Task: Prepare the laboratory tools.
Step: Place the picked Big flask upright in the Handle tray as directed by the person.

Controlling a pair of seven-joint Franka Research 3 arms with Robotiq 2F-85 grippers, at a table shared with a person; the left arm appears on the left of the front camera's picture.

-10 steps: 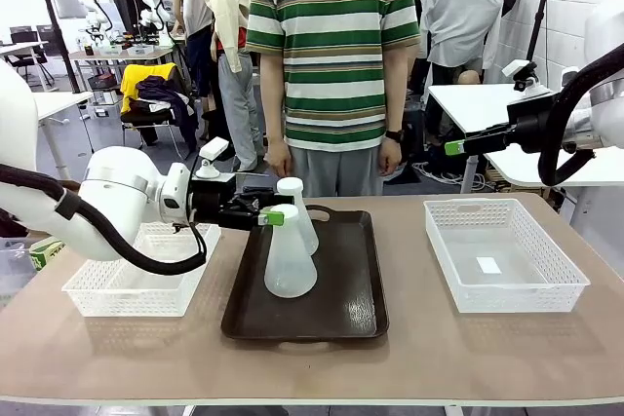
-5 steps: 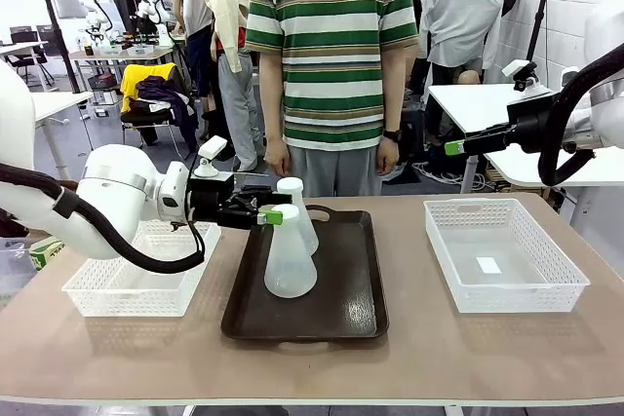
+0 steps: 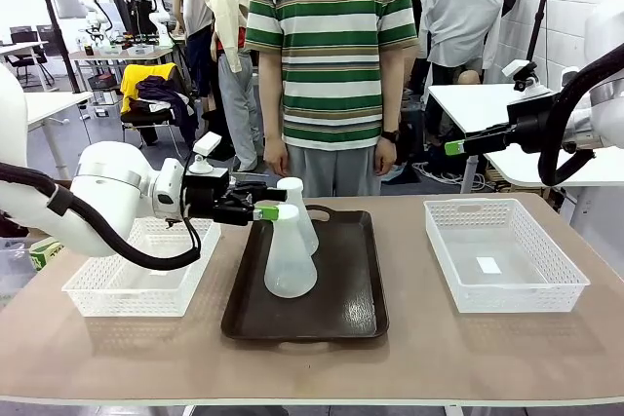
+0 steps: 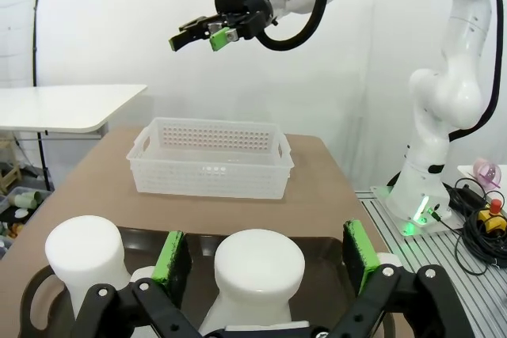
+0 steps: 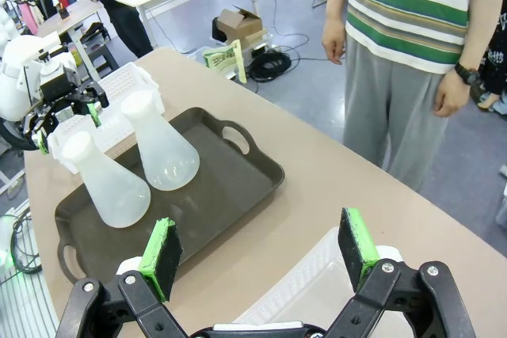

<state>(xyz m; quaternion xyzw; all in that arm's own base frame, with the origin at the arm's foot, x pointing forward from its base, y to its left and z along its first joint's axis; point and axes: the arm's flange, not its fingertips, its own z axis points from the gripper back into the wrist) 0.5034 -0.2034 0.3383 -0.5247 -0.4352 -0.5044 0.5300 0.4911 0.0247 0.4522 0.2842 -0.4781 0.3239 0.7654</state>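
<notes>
Two frosted white conical flasks stand upright on the dark brown tray [image 3: 341,311]: the near flask [image 3: 290,265] and the far flask [image 3: 300,213] just behind it. My left gripper [image 3: 263,209] reaches in from the left at the height of the near flask's neck, jaws open. In the left wrist view the near flask's top [image 4: 259,263] sits between the green pads [image 4: 173,263] without touching them, and the far flask's top [image 4: 83,247] lies to the left. My right gripper [image 3: 453,147] hangs open, high over the table's right side, with nothing between its fingers [image 5: 261,255].
A white lattice basket [image 3: 127,291] stands left of the tray and another basket [image 3: 507,262] to its right. A person in a striped shirt [image 3: 331,56] stands at the far edge, hands down at the sides. Bare tabletop lies in front of the tray.
My left gripper has drawn back slightly to the left and up along the near flask's neck, still open. The right arm, flasks and person have not moved.
</notes>
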